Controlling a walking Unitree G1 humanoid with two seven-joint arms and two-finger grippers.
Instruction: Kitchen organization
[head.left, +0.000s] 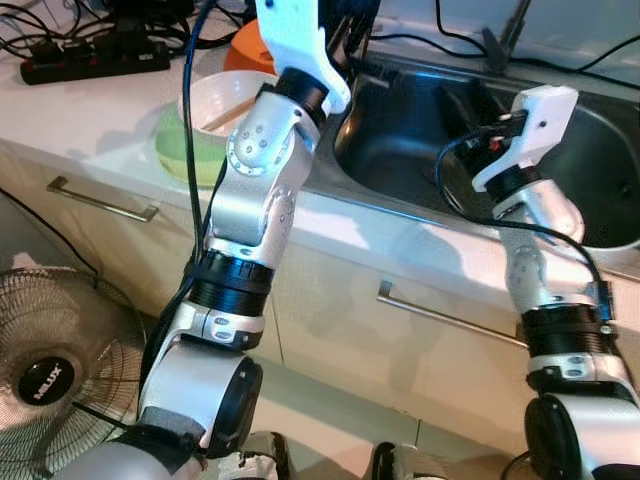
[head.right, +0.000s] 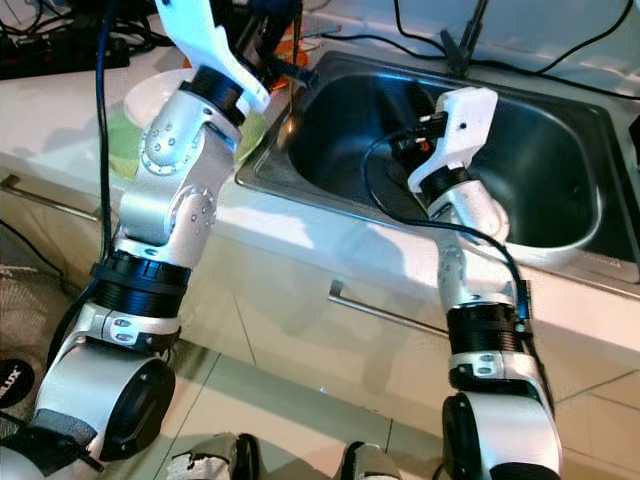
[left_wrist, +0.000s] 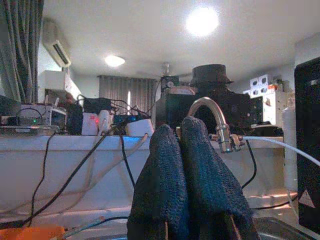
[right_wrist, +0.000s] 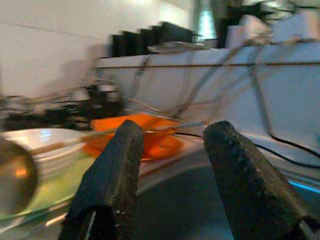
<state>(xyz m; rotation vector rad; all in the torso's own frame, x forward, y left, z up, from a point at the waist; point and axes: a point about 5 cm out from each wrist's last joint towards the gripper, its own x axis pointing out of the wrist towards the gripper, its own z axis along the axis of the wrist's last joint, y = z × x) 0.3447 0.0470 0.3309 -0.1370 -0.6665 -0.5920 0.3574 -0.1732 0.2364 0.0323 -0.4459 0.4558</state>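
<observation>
Glossy stainless-steel sink (head.right: 560, 150) — rough, matt black fingers (right_wrist: 107, 185) — shiny metal drawer handle (head.left: 100, 200)

Tabletop (head.left: 90, 120): pale, running left to right, cables along its far edge.
Cabinets (head.left: 330, 320): cream fronts below, with long metal bar handles (head.left: 100, 199).
Floor (head.left: 320, 415): pale tiles, near.
Fan (head.left: 55, 365): black wire-guard, standing near left.
Ceiling (left_wrist: 125, 30): white, two round lights (left_wrist: 202, 21) lit.
Curtains (left_wrist: 20, 45): grey, far left.
Air conditioner (left_wrist: 57, 45): high on the left wall.
</observation>
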